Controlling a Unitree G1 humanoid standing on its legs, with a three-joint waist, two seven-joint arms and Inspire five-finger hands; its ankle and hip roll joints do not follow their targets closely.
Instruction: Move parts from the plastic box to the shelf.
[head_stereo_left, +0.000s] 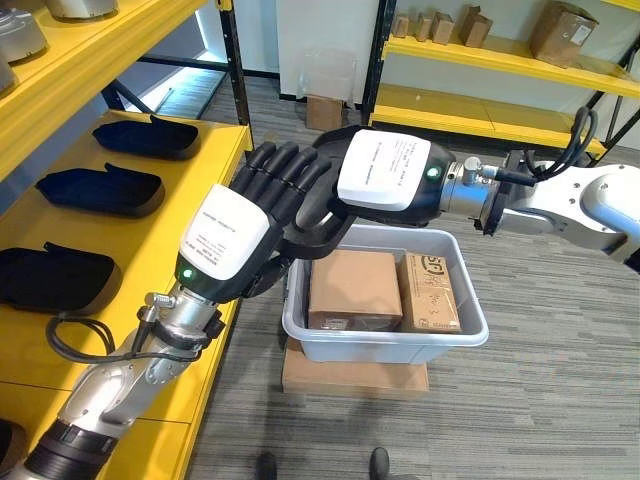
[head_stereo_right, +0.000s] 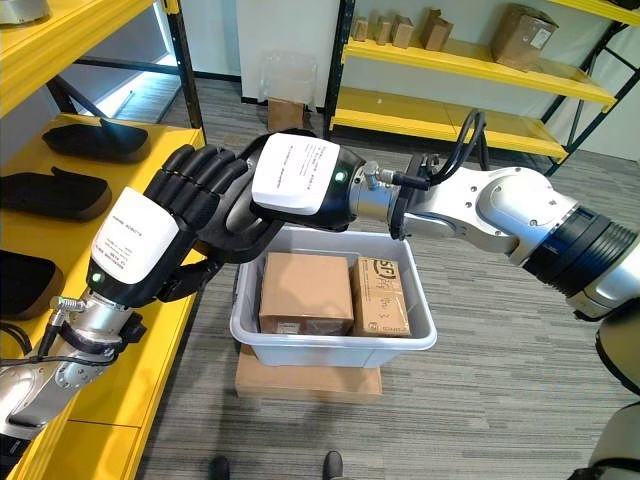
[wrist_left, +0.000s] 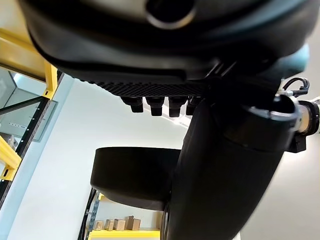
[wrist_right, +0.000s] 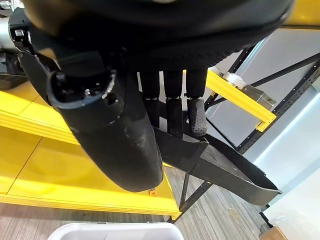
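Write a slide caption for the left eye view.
The robot's right hand holds a black part above the plastic box.

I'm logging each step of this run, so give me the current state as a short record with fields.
held part: black part, lifted above the box, between both hands
left hand: fingers open beside the part, near the shelf edge
right hand: fingers curled on the part
plastic box: on the floor on flat cardboard, holding two cartons
shelf: three black parts already on it

Black part (head_stereo_left: 318, 232): mostly covered by my two hands.
My left forearm (head_stereo_left: 90, 410): cut off at the lower edge.
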